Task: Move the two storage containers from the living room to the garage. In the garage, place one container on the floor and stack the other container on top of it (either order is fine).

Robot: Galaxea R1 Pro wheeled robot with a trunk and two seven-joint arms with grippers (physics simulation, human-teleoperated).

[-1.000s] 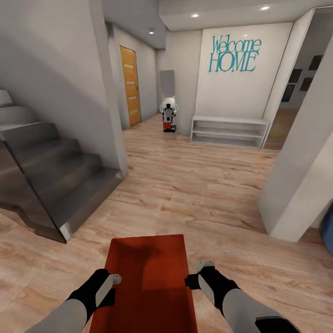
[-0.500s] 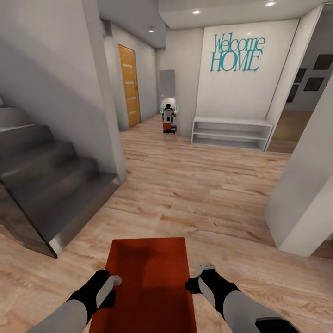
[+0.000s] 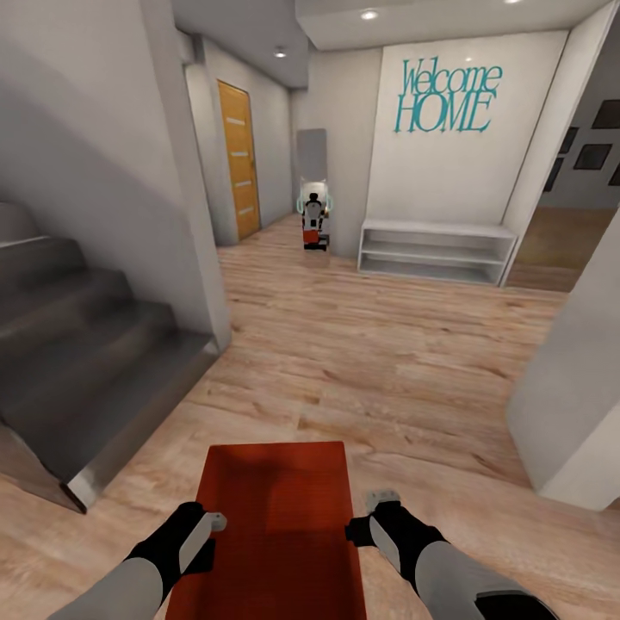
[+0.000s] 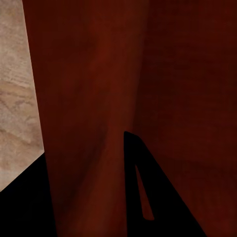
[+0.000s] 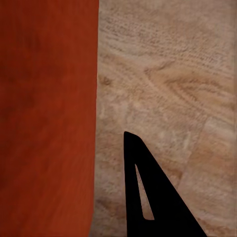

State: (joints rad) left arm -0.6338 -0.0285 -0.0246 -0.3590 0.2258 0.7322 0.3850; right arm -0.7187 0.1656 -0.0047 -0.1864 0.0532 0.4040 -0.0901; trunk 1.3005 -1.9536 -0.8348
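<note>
One orange-red storage container (image 3: 275, 517) hangs low in front of me over the light wood-plank floor (image 3: 370, 344), long axis pointing ahead. My left gripper (image 3: 213, 522) is shut on its left wall and my right gripper (image 3: 363, 519) on its right wall. In the left wrist view the ribbed container wall (image 4: 89, 98) runs between a dark finger (image 4: 140, 192) and the black mass beside it. The right wrist view has the container's side (image 5: 44, 123) next to one dark finger (image 5: 148, 197) over the planks. I am in a hallway; the garage is out of view.
A grey staircase (image 3: 77, 344) and its wall corner (image 3: 194, 241) stand at the left. A white pillar (image 3: 577, 387) juts in at the right. Far ahead are a low white shelf (image 3: 435, 250), a wooden door (image 3: 238, 155) and a mirror showing a robot (image 3: 313, 211).
The whole view has shifted: stairs slid left, the pillar slid right and the far wall came a little closer, so the camera moved. The container stays held the same way between both grippers.
</note>
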